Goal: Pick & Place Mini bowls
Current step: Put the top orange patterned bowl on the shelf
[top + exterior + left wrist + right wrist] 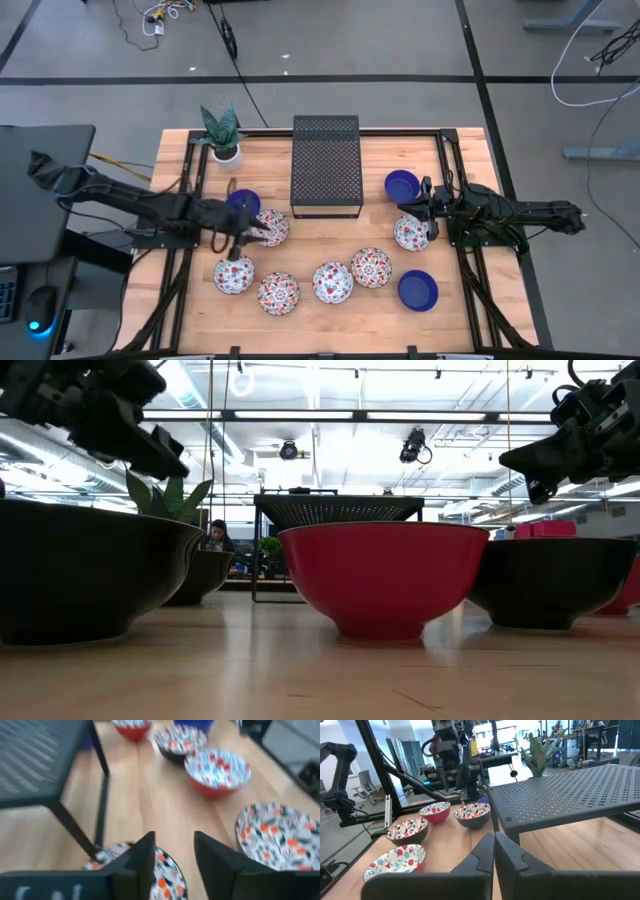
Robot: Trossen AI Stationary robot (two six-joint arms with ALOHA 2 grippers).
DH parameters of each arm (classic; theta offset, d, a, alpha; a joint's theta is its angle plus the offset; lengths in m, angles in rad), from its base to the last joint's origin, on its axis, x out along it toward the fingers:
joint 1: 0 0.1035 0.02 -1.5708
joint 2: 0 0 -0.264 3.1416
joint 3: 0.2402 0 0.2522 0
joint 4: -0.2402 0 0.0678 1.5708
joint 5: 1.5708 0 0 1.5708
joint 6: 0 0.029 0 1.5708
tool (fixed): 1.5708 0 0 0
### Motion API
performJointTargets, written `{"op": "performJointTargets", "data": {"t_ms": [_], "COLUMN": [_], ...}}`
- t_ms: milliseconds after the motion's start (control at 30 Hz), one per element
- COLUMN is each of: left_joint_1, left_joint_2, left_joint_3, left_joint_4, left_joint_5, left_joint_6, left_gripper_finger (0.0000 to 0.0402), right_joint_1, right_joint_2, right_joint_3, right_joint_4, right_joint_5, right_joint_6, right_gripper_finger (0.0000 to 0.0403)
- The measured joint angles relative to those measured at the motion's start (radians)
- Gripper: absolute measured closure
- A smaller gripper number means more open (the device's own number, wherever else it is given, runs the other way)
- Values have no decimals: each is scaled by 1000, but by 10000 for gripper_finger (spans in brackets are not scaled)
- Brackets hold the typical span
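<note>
Wooden tabletop (330, 232) is carrying nine mini bowls, a black perforated box (326, 165) at the far middle and a potted plant (222, 133) at the far left corner.

1. Left gripper (237, 238) is hovering over the left side of the table, between a blue bowl (243, 203) on its far side and a patterned bowl (233, 274) on its near side, with a second patterned bowl (268, 228) just to its right. In the left wrist view the left gripper's (174, 857) two fingers are standing apart with a clear gap, holding nothing, above the rim of a patterned bowl (165, 877).

2. Right gripper (420, 212) is sitting near the right side, just beside a patterned bowl (410, 233), with a blue bowl (403, 186) on its far side. In the right wrist view the right gripper's (494, 851) fingers are pressed together, with nothing between them.

3. Remaining bowls are lying along the near edge: three patterned ones (332, 282) in a loose row and a third blue bowl (418, 290) to their right.

Judged step: the left arm is approaching for a pick. Recommended practice:
- Straddle one rim wall, one finger inside the bowl and one outside; the glazed surface is likely to slip under a shallow pinch.
- Descend vertically, since the neighbouring bowls are lying close and a sideways approach is risking a nudge.
- Lift straight up before travelling.

The placement target cannot be told from these views.
</note>
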Motion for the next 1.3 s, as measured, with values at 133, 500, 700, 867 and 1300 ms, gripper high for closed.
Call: {"op": "performJointTargets", "data": {"t_ms": [133, 500, 700, 867, 1300], "left_joint_1": [-38, -149, -159, -159, -157], "left_joint_2": [98, 316, 354, 352, 350], "left_joint_3": [6, 6, 7, 7, 23], "left_joint_4": [-20, -13, 13, 38, 55], "left_joint_5": [2, -199, -246, -249, -266], "left_joint_6": [-52, -163, -193, -204, -207], "left_gripper_finger": [206, 210, 238, 278, 386], "right_joint_1": [0, 0, 0, 0, 0], "right_joint_2": [0, 0, 0, 0, 0], "right_joint_3": [0, 0, 0, 0, 0], "right_joint_4": [0, 0, 0, 0, 0], "right_joint_5": [0, 0, 0, 0, 0], "right_joint_6": [0, 0, 0, 0, 0], "right_gripper_finger": [385, 385, 385, 385, 385]}}
